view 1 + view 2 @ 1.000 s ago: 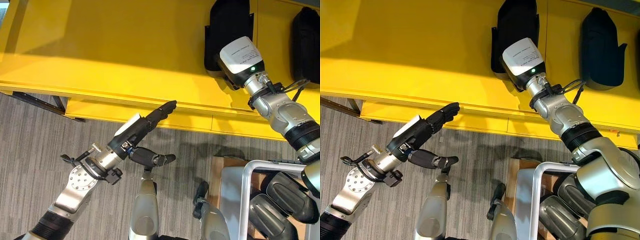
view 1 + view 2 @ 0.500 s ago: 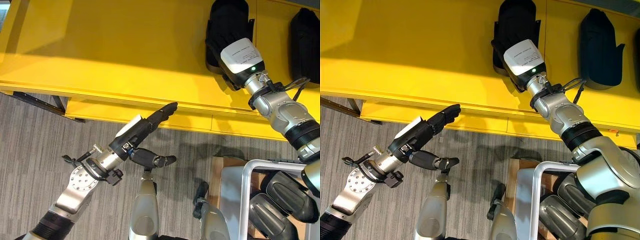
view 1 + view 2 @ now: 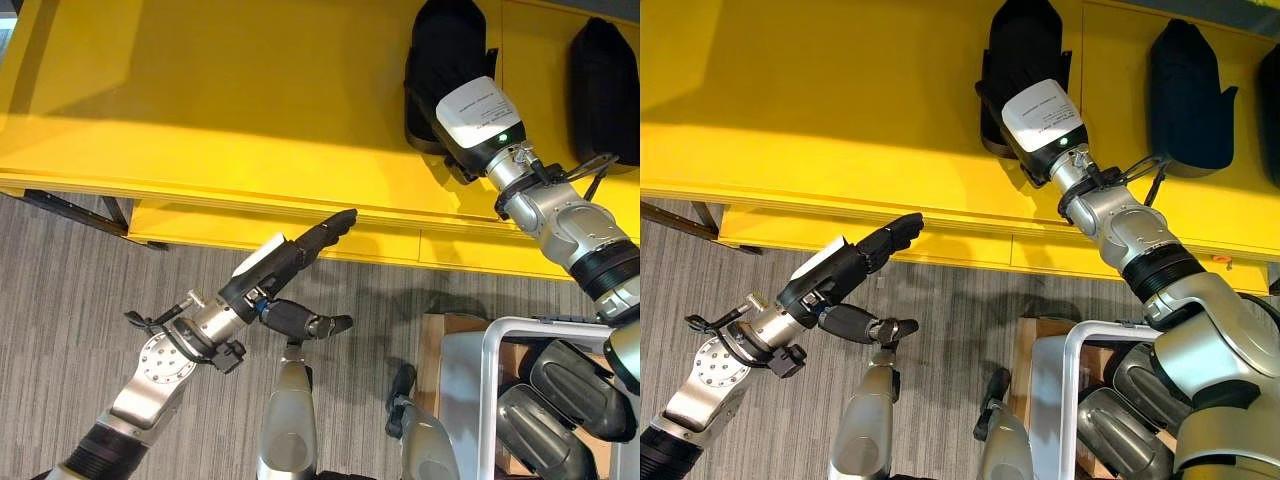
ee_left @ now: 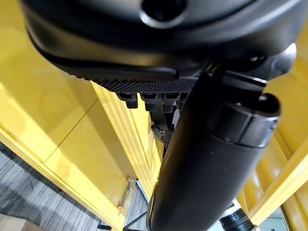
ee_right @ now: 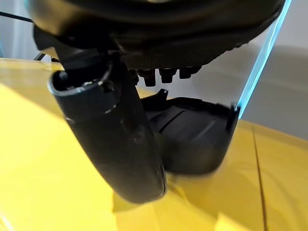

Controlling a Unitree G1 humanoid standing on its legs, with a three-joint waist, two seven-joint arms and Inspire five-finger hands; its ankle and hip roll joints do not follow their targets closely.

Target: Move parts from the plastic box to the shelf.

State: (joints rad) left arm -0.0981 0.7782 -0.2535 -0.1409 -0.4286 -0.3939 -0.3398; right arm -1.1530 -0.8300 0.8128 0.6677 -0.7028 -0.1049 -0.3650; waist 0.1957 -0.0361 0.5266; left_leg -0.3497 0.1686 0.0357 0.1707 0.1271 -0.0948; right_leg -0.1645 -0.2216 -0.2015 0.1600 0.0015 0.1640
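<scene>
A black moulded part [image 3: 445, 40] lies on the yellow shelf [image 3: 200, 110], and a second black part [image 3: 603, 80] rests further right. My right hand [image 3: 478, 115] reaches onto the shelf and hovers over the near end of the first part. In the right wrist view its thumb [image 5: 115, 139] stands straight, and the part [image 5: 192, 139] lies just past the straight fingers, not clasped. My left hand [image 3: 275, 262] is held out open in front of the shelf's front edge, holding nothing. More black parts [image 3: 575, 385] sit in the plastic box [image 3: 460, 380] at the lower right.
A lower yellow ledge [image 3: 200, 225] runs under the shelf's front edge. The box has a pale rim. Grey carpet [image 3: 60, 300] covers the floor on the left. The left half of the shelf is bare.
The whole view has shifted slightly. Both hands stay about where they were, the right over the part and the left before the shelf edge.
</scene>
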